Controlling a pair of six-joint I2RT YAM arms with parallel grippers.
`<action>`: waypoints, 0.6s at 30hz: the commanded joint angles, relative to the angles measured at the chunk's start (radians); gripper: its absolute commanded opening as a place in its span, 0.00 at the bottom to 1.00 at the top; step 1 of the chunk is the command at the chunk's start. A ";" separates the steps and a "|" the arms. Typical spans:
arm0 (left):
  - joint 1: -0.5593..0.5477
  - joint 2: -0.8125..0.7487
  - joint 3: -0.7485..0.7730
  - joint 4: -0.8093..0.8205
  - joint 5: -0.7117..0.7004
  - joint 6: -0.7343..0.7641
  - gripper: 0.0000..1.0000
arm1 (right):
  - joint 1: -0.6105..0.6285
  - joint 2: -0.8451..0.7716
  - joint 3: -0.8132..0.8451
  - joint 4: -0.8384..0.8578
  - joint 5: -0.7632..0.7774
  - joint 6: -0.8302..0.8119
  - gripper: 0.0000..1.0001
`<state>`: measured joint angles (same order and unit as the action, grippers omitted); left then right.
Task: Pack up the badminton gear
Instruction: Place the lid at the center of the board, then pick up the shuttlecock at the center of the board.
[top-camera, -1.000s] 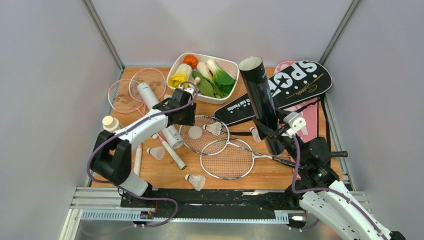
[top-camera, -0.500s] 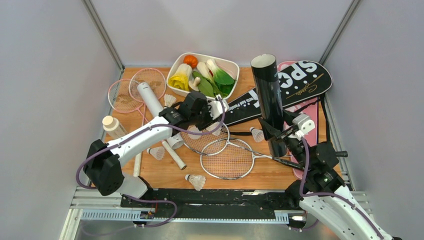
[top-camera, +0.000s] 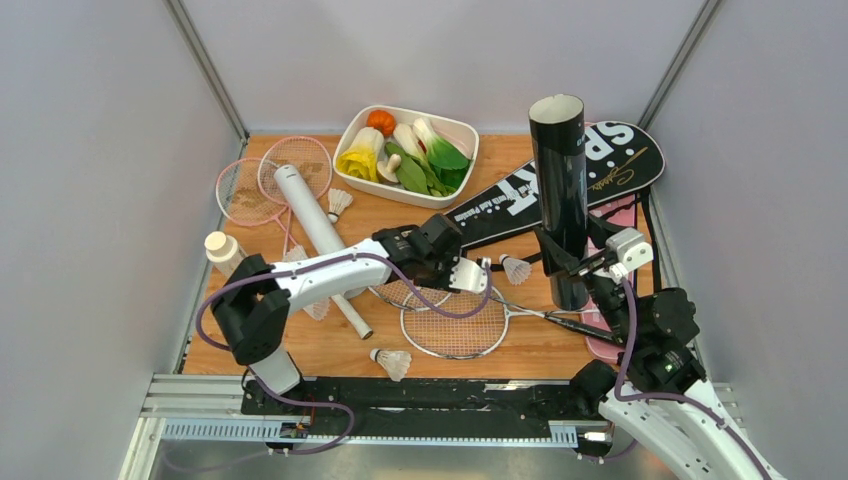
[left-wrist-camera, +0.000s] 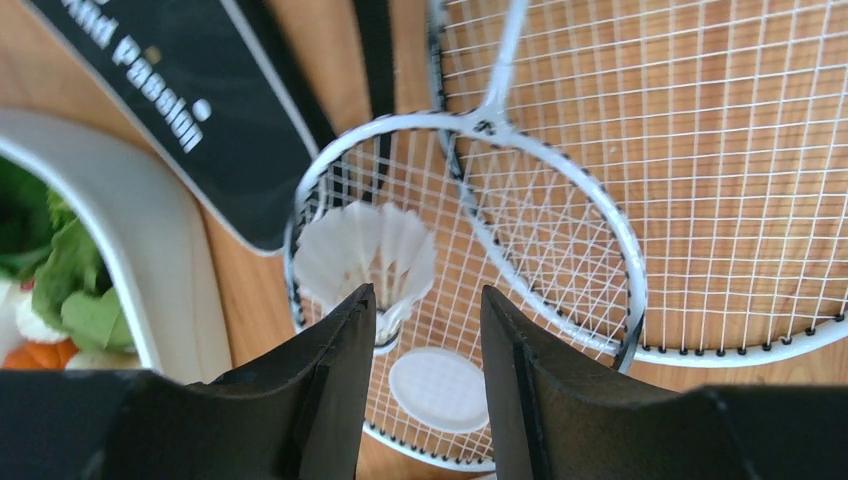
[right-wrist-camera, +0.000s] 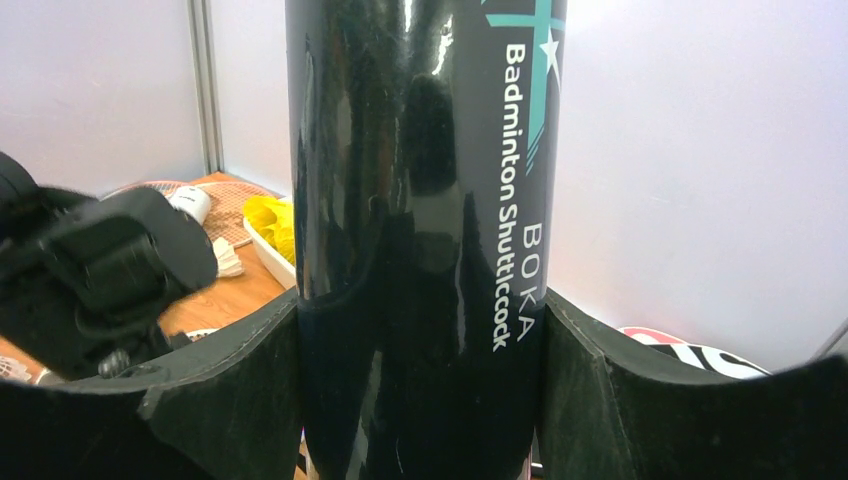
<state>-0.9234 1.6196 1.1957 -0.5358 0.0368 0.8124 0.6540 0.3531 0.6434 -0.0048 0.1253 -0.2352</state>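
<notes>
Left arm swung off white tube (top-camera: 310, 205), crossing to silver racquets (top-camera: 455, 325) just left of black tube (top-camera: 560, 190). Left gripper (left-wrist-camera: 425, 300) hung released, poised over shuttlecock (left-wrist-camera: 365, 250) lying on strings. Right gripper (right-wrist-camera: 420, 330), clenched on black tube, brought it from slant to upright, mouth up. Likely meaning: shuttlecock pick-up next, tube ready to receive. Wooden surface (top-camera: 497, 160) stayed cluttered: covers (top-camera: 620, 160) behind black tube, tray (top-camera: 400, 108) and pink racquets (top-camera: 270, 180) well left of it. Grey panels walled cell.
</notes>
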 joint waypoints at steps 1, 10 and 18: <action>-0.036 0.064 0.078 -0.068 -0.033 0.119 0.50 | 0.005 -0.010 0.053 0.042 0.033 -0.022 0.58; -0.053 0.184 0.090 -0.051 -0.181 0.189 0.50 | 0.005 -0.014 0.060 0.036 0.036 -0.027 0.58; -0.054 0.240 0.117 -0.038 -0.209 0.204 0.34 | 0.005 -0.017 0.067 0.027 0.026 -0.025 0.58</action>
<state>-0.9733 1.8603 1.2579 -0.5911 -0.1410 0.9813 0.6540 0.3523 0.6586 -0.0120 0.1482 -0.2558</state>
